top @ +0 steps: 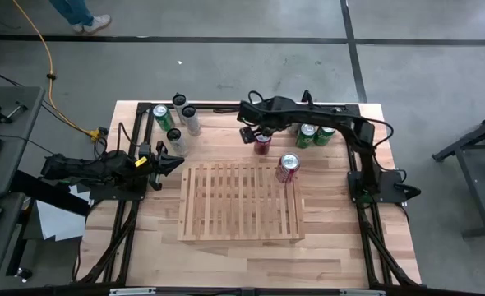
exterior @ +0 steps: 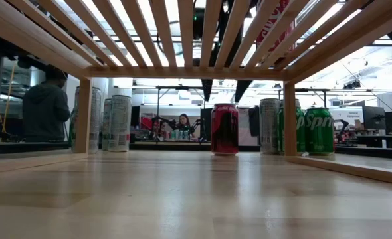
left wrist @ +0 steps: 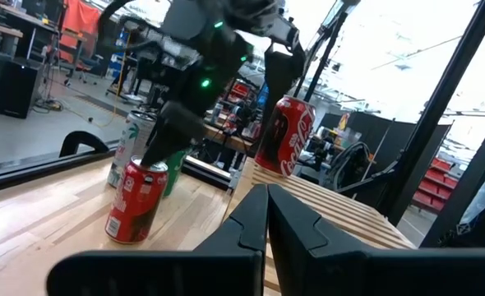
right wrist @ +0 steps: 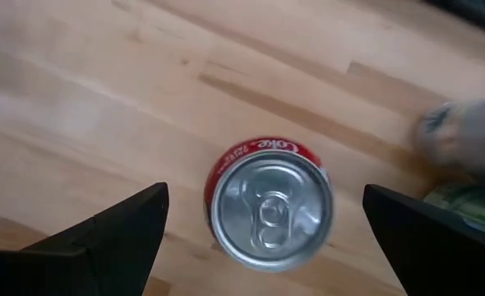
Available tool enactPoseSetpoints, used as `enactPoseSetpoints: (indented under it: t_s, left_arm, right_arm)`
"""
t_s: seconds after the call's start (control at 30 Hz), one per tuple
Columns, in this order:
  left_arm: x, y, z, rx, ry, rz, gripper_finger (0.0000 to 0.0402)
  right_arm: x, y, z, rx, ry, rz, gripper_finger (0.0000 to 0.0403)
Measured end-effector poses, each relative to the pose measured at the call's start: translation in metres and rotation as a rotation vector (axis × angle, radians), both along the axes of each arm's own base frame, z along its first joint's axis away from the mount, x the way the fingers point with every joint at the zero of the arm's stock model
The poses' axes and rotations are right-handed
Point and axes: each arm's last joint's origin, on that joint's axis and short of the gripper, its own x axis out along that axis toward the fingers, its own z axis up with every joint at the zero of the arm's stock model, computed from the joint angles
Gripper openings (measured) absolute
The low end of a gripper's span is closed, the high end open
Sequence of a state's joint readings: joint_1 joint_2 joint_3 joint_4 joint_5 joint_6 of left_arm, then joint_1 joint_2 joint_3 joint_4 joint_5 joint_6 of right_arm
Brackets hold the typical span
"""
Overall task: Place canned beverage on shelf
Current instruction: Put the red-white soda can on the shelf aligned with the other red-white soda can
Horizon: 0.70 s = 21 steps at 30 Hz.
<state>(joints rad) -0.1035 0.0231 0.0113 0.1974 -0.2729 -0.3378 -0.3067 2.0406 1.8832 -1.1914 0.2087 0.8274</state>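
Cans — one [top: 288, 167] on shelf [top: 241, 203], eight off; right hand [top: 263, 137] apart, left hand [top: 170, 164] together

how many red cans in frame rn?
2. One red can stands on the shelf at its far right corner; the other red can is on the table beyond it, under the open right gripper.

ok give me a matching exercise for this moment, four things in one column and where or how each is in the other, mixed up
Things:
1. red can on the shelf
2. red can on the table
3. left gripper
4. right gripper

Places or states:
A. jaws shut, beside the shelf's left edge
B. upright at the slats' far right corner
C. jaws open, directly above a red can
D. upright on the tabletop just beyond the slats

Pairs: 1-B, 2-D, 3-A, 4-C
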Motion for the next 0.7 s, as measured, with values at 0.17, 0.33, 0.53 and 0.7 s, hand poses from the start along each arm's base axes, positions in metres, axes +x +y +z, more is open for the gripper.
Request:
enactPoseSetpoints:
  t_s: [0.17, 0.33, 0.53, 0.7]
  left_arm:
    - [0.0, 0.0, 0.0, 0.0, 0.0, 0.0, 0.0003]
    - [0.0, 0.0, 0.0, 0.0, 0.0, 0.0, 0.0003]
    - [0.0, 0.0, 0.0, 0.0, 0.0, 0.0, 0.0003]
    - [0.0, 0.0, 0.0, 0.0, -0.001, 0.0, 0.0003]
  right_arm:
    - [0.001, -0.006, -0.008, 0.031, 0.009, -0.003, 0.0391]
    - [0.001, -0.005, -0.008, 0.035, 0.014, -0.01, 0.0391]
    - [0.0, -0.001, -0.01, 0.054, 0.038, -0.033, 0.0391]
    - [0.004, -0.003, -0.015, 0.084, 0.026, -0.013, 0.0391]
